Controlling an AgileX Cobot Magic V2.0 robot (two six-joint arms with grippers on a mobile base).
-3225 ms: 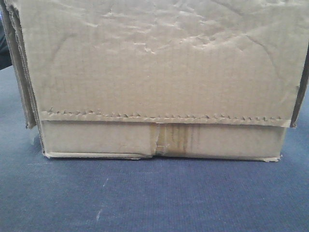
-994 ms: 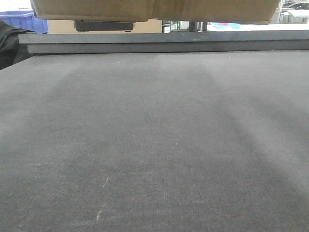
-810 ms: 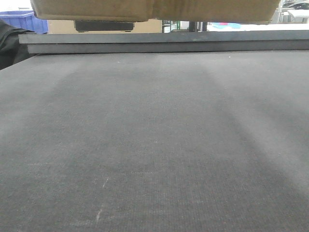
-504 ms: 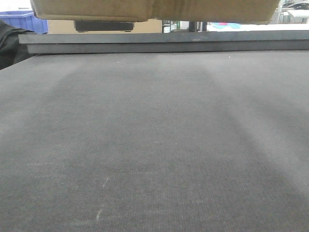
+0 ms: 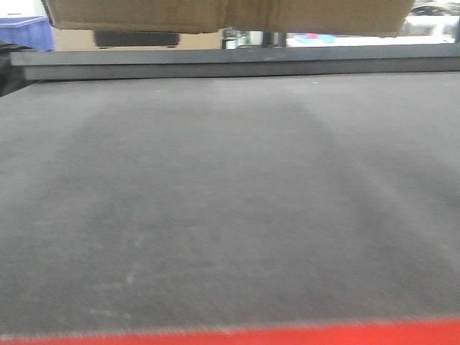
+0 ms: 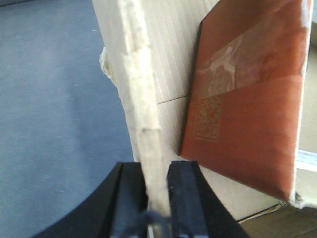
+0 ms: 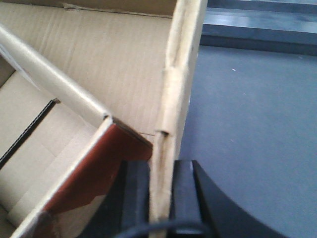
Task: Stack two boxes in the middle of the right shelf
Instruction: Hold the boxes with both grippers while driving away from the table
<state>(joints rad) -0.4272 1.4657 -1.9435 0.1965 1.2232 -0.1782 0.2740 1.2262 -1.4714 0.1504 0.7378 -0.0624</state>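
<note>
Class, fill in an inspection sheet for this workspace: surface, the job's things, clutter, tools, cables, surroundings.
Surface: grey textured table top with a red front edge.
Job's things: plain brown corrugated cardboard box, open-topped, held above the table top. Steel shelf: nothing seen.
Clutter: reddish-brown open-topped box with a square code and clear tape, inside the cardboard box.
Tools: left tool shut on one box wall; right tool shut on the wall on the other side.
Cables: thin dark cable at the right tool's base.
Surroundings: blue plastic bin and dark grey ledge beyond the table, blurred.

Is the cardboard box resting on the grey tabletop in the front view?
No, the cardboard box hangs clear above the tabletop, with background showing beneath it.
</note>
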